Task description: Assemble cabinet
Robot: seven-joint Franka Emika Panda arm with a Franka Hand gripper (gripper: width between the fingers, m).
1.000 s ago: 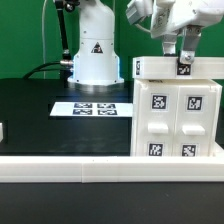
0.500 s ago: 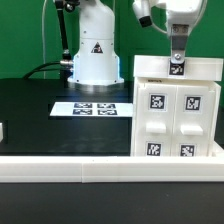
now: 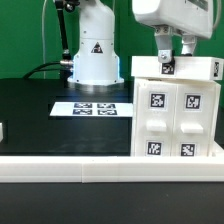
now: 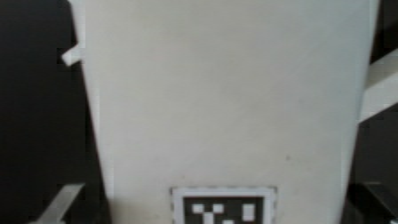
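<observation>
Gripper (image 3: 167, 57) at top edge of upright cabinet (image 3: 178, 120), apparently touching

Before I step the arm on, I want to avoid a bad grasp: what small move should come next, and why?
Probably a short further turn of the held panel, at the same height. The gripper holds the top panel of the large white plastic tagged cabinet; the wrist view shows its white top panel running between the fingers, and they are closed on it.
</observation>
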